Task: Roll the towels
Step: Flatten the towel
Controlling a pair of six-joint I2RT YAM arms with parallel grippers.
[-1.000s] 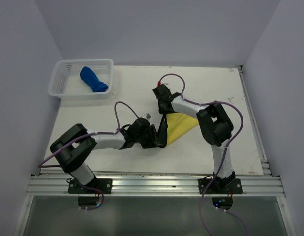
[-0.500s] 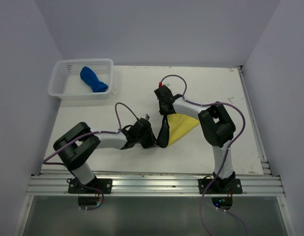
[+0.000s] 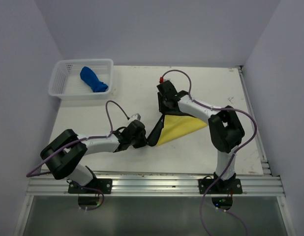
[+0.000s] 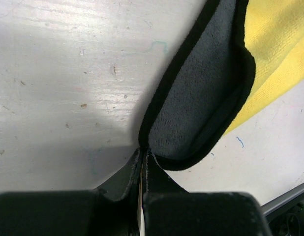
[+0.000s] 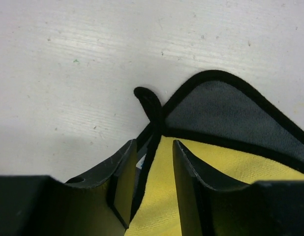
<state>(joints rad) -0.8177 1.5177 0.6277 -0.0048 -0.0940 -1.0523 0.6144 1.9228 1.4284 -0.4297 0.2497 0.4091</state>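
The yellow towel (image 3: 180,128) with black edging lies mid-table, its dark grey backing (image 3: 156,132) turned up along the left side. My left gripper (image 3: 145,139) is shut on that black-edged left corner; in the left wrist view the fingertips (image 4: 142,151) pinch the edge below the grey backing (image 4: 201,103). My right gripper (image 3: 165,111) stands at the far corner of the towel, jaws apart. In the right wrist view the yellow towel (image 5: 216,162) and its black edge run loosely between the open gripper (image 5: 153,169). The blue towel (image 3: 93,78) lies rolled up in the basket.
A white mesh basket (image 3: 59,73) sits at the far left corner of the table. Walls close in on the left, back and right. The arm bases stand on a metal rail (image 3: 152,186) along the near edge.
My left gripper has shut on the towel's edge and drawn it slightly left. The right gripper has opened at the far corner, and the yellow face has spread wider to the right.
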